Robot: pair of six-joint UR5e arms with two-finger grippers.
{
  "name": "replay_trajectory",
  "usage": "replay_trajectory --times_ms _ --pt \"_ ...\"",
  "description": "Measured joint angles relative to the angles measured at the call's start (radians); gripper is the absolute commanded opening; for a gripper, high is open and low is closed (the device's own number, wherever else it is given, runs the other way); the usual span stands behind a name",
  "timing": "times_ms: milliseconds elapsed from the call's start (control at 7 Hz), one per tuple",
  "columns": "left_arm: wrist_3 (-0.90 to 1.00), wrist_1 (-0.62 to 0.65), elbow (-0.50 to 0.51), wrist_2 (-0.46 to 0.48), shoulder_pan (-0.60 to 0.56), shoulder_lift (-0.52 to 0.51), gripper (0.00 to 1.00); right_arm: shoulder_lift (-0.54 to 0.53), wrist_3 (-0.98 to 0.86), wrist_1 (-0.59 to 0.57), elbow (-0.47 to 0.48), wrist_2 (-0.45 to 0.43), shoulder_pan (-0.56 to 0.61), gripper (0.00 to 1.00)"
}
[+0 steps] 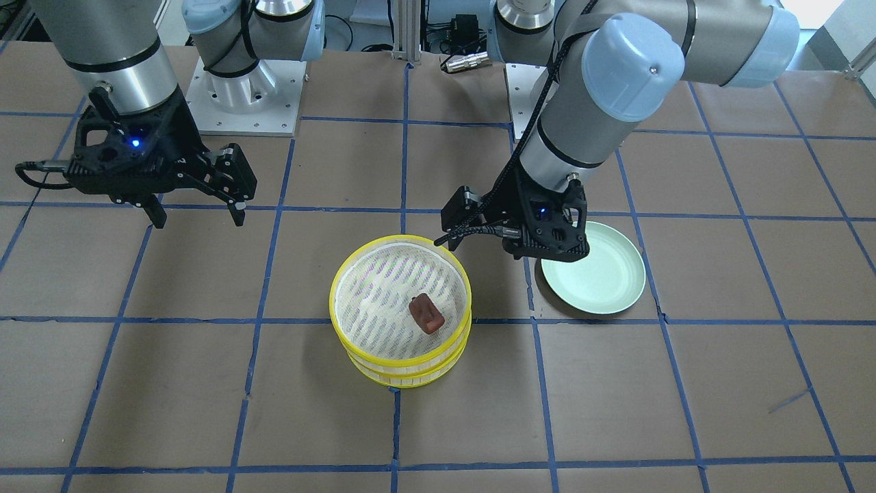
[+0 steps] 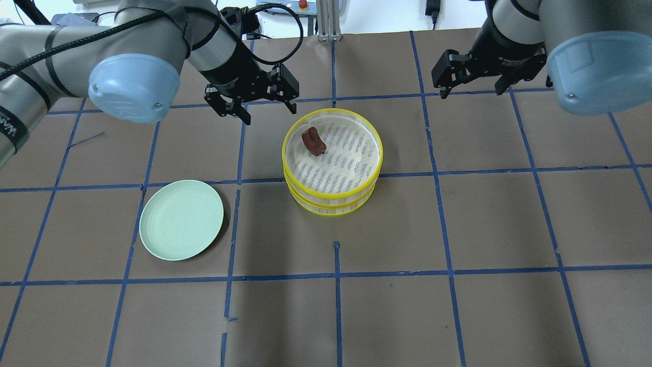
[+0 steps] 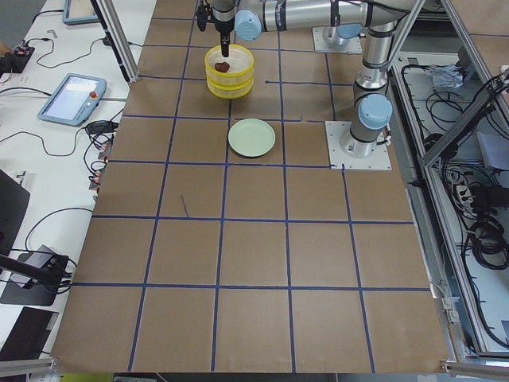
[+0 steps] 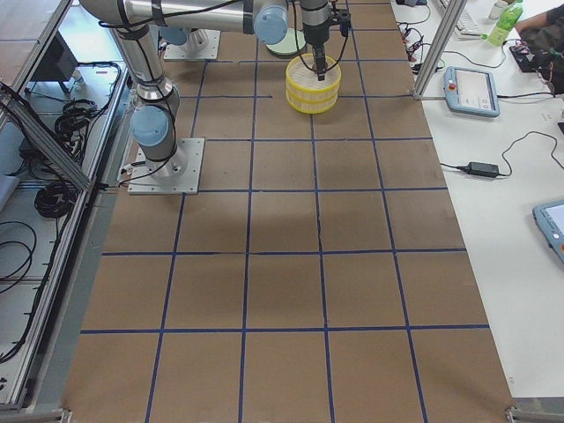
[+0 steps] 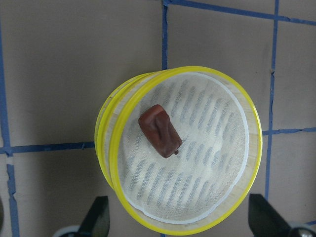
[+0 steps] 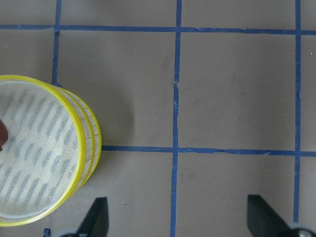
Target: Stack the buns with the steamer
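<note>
A reddish-brown blocky bun point(image 1: 426, 313) lies on the white cloth of the top tier of a yellow-rimmed steamer point(image 1: 400, 373), two tiers stacked. It also shows in the overhead view point(image 2: 313, 141) and the left wrist view point(image 5: 159, 130). The white bun is out of sight in every view. My left gripper point(image 2: 271, 115) is open and empty, hovering above the steamer's edge point(image 5: 106, 148) on the far-left side. My right gripper point(image 1: 198, 218) is open and empty, high above bare table to the right of the steamer point(image 6: 91, 143).
A pale green round plate point(image 2: 182, 219) lies empty on the table, to the left of the steamer and nearer the robot. Brown table cover with a blue tape grid. Tablets and cables lie on a bench along the table's far side.
</note>
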Motion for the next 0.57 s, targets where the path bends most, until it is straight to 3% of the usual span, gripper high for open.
replay_trajectory --times_ms 286,571 --pt "0.046 -0.123 0.056 0.151 0.016 0.027 1.0 0.01 0.006 -0.001 0.006 -0.005 0.006 1.0" --pt "0.077 -0.217 0.112 0.221 0.036 0.037 1.0 0.018 0.006 0.0 0.013 -0.007 0.006 1.0"
